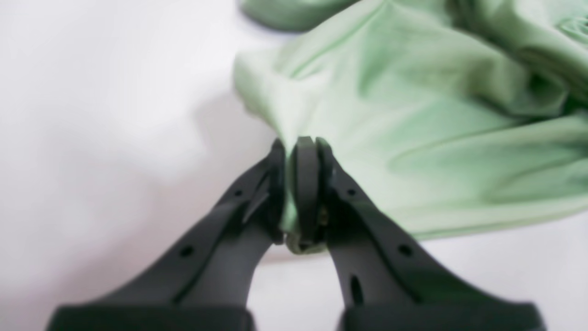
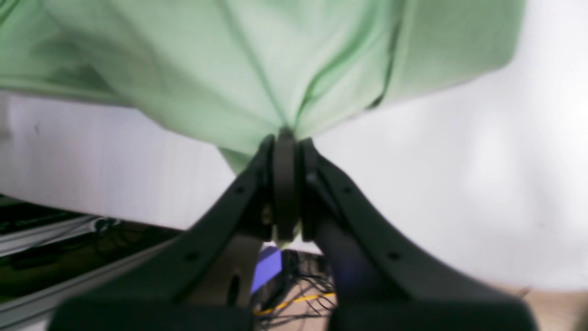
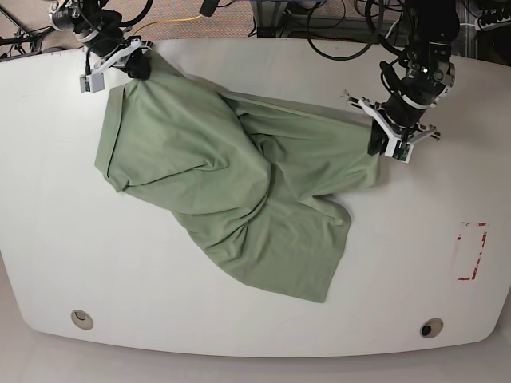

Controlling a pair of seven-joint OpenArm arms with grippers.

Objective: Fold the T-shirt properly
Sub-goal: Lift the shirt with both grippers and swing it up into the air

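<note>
**A:** ok left wrist view first, what's the count?

**B:** One left end effector (image 1: pixel 301 193), one T-shirt (image 1: pixel 413 128). The jaws are pinched together with a fold of the pale green cloth caught between them, and a bit pokes out below the pads. The shirt fans out up and to the right from the grip, soft and rumpled, over the white worktop (image 1: pixel 92 115). Pretty blurry overall.

**A:** right wrist?

**B:** Same deal: one right end effector (image 2: pixel 285 184), clamped tight on a bunched bit of the T-shirt (image 2: pixel 239 64). Creases radiate upward from the pinch point. The cloth fills the top of the frame, with the worktop (image 2: pixel 459 184) under it. Some cables (image 2: pixel 294 299) show below the worktop's edge.

**A:** and base view?

**B:** One shirt, two end effectors, one worktop (image 3: pixel 160 287). The T-shirt (image 3: pixel 239 191) is plain sage green, no print, heavily wrinkled, lying left of centre and across the middle. Its long axis runs diagonally from the far left corner down toward the near middle, with another part stretched right. The right end effector (image 3: pixel 137 67) grips it at the far left, the left end effector (image 3: pixel 378 144) grips its right edge. There's also a red-marked rectangle (image 3: pixel 471 251) on the worktop at the right, well apart from the cloth.
</note>
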